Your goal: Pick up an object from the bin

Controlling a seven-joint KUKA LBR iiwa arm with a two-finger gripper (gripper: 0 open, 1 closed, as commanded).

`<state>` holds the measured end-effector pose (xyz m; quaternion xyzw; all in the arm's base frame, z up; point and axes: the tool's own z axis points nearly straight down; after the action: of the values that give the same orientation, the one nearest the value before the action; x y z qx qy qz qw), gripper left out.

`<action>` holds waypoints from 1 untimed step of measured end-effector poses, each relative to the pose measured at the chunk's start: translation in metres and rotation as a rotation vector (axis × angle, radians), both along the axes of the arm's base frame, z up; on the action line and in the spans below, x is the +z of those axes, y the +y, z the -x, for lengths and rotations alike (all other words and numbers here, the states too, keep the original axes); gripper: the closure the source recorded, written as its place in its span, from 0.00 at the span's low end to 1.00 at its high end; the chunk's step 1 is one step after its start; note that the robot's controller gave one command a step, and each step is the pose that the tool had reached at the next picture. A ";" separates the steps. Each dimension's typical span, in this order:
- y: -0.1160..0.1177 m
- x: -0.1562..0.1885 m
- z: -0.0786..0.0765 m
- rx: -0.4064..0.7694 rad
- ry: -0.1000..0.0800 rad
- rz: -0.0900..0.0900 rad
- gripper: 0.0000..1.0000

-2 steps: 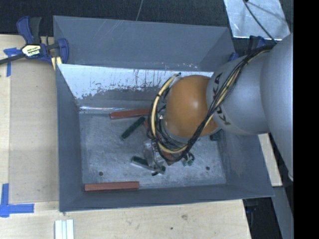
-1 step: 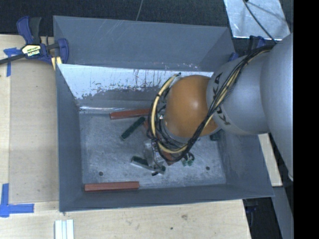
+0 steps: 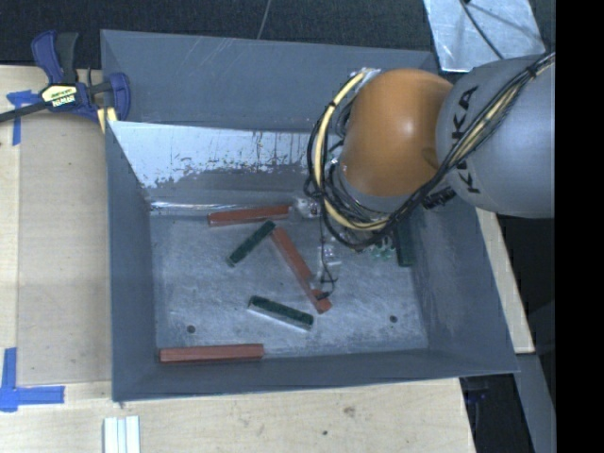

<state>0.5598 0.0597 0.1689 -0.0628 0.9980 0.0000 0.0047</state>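
Item under the gripper [image 3: 327, 275]: a slanting brown bar [image 3: 291, 251], long, thin and straight-edged, reddish-brown along its whole visible length. It lies flat on the floor of the bin [image 3: 132, 253], a little right of centre, running from upper left down to lower right. The gripper stands over its lower right end. Contact between the two cannot be determined, and whether the gripper is wide, narrow or clamped on anything cannot be told.

Neighbouring items:
- An upper green bar [image 3: 252, 243], dark and tilted, lies just left of the slanting bar's upper end.
- A lower green bar [image 3: 280, 311], also dark, lies just below and left of its lower end.
- A rear brown bar [image 3: 249, 215] lies along the far edge of the floor.
- A front brown bar [image 3: 211, 353] lies along the near edge, well apart from the gripper.

Robot: the arm [image 3: 514, 159] enters from the right. An orange cover [image 3: 396, 135] sits on the wrist, with yellow and black cables [image 3: 327, 154] looped round it.

Legible writing: "KUKA" in black capitals on the grey arm casing. No lettering can be read on any bar.
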 end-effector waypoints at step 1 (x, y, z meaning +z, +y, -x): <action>0.001 -0.004 0.002 0.001 0.006 0.000 0.00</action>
<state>0.5580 0.0602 0.1653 -0.0635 0.9980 0.0000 0.0019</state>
